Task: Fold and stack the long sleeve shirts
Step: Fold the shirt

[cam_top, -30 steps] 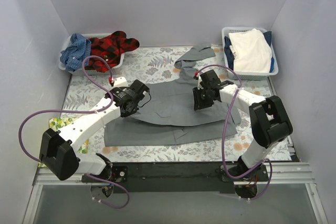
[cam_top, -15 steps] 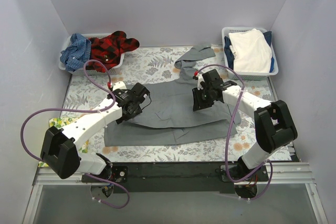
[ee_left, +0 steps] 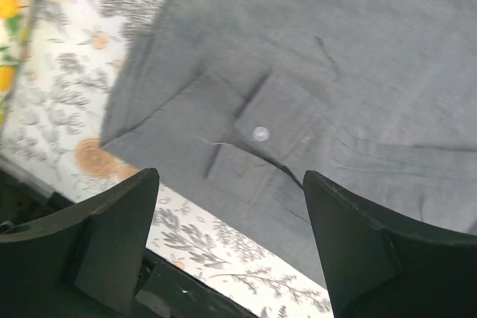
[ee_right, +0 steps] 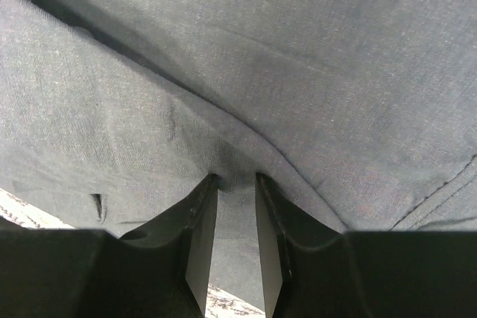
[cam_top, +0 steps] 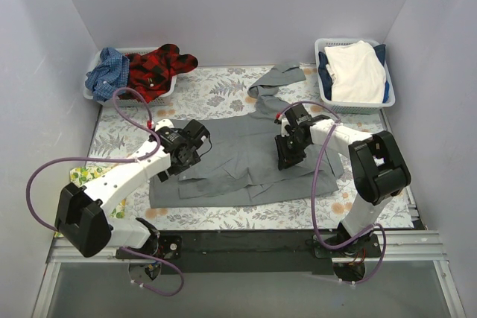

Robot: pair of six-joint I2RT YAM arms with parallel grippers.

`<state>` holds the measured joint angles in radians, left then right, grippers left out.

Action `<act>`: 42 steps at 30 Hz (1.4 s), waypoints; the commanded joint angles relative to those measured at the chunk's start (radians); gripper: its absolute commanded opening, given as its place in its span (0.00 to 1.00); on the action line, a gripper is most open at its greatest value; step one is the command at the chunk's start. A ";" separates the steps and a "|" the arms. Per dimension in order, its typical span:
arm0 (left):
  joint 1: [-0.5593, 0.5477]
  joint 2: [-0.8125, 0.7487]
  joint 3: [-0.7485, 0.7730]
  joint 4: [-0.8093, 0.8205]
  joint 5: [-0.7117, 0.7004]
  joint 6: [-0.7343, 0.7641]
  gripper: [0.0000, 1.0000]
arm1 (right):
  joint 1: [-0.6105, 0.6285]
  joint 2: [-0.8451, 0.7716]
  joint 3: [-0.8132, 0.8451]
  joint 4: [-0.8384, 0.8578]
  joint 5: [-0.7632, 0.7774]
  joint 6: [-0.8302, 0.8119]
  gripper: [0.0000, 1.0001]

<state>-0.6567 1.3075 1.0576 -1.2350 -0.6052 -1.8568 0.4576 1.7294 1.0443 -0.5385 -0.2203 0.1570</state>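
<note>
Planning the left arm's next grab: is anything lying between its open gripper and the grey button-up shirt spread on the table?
Nothing visible does. The left gripper hangs open above the plain mid-grey button-up cloth shirt, over its white-buttoned cuff, only bare cloth beneath. The right gripper pinches a fold of the same shirt.

We note a plain mid-grey shirt on a surface printed with grey ferns and orange blooms; red-black plaid shirt, blue checked shirt, white cloth, yellow lemon-print cloth.
</note>
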 commanded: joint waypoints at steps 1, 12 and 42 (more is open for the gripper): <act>0.014 0.051 -0.007 0.199 0.143 0.164 0.79 | -0.023 -0.007 -0.001 -0.046 0.058 0.007 0.35; 0.172 0.225 -0.021 0.430 0.341 0.383 0.72 | -0.022 -0.007 0.006 -0.038 0.053 0.012 0.35; 0.177 0.278 0.110 0.238 0.208 0.426 0.51 | -0.022 0.006 0.033 -0.044 0.101 0.044 0.34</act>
<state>-0.4812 1.5951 1.1561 -0.9241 -0.3050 -1.4181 0.4412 1.7287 1.0512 -0.5587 -0.1703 0.2047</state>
